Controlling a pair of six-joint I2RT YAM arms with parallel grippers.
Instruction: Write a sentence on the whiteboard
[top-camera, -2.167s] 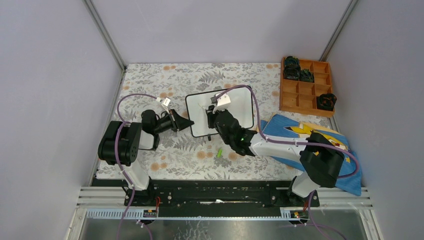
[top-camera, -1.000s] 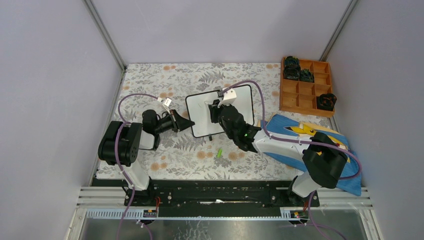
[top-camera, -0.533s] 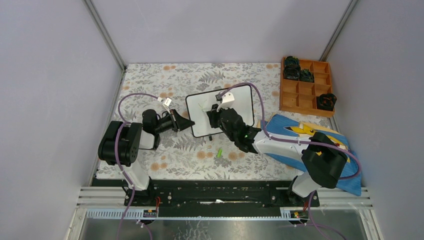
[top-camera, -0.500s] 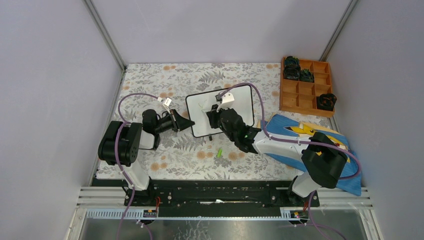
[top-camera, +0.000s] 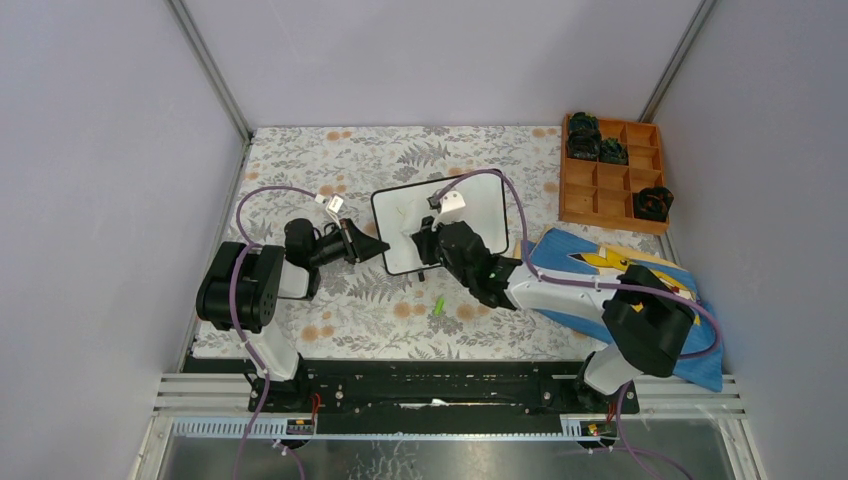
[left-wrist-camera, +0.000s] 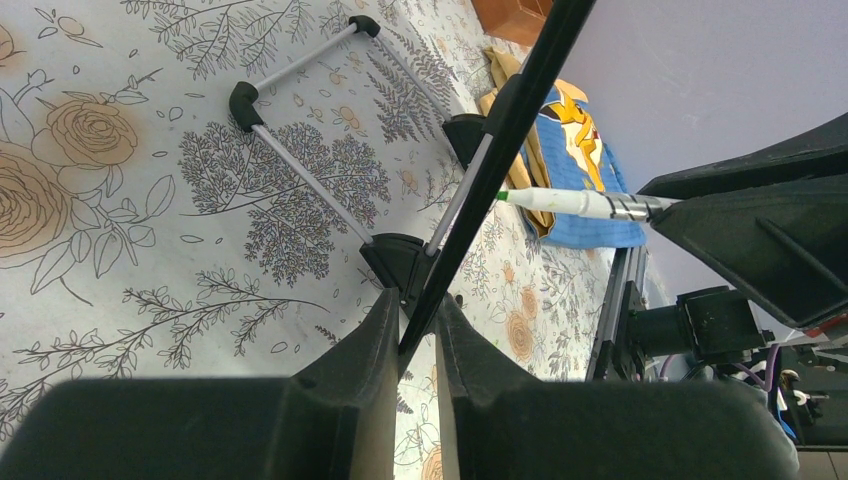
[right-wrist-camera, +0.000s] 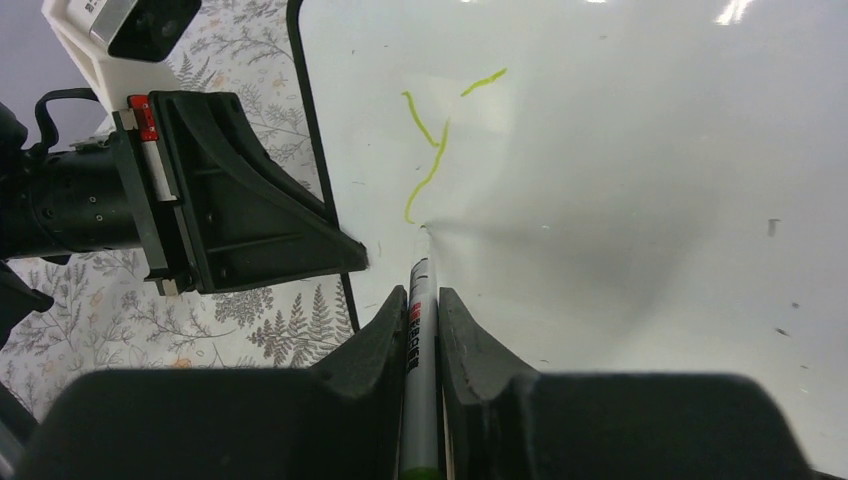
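The right gripper (right-wrist-camera: 421, 302) pinches a green marker (right-wrist-camera: 420, 275) whose tip touches the whiteboard (right-wrist-camera: 620, 200) just below the first green strokes (right-wrist-camera: 428, 165), while the left gripper (left-wrist-camera: 415, 325) clamps the board's left frame edge over the floral mat (top-camera: 330, 160).

Floral-print table (top-camera: 300, 160) carries the whiteboard (top-camera: 480, 205) mid-table. Small green cap (top-camera: 438, 306) lies just in front of it, blue cloth (top-camera: 575, 258) right of it, wooden tray (top-camera: 590, 205) far right.

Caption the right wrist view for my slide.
Right gripper presses a white-barrelled marker to the small black-framed whiteboard beside its light-green strokes, while the left gripper clamps the board's edge.
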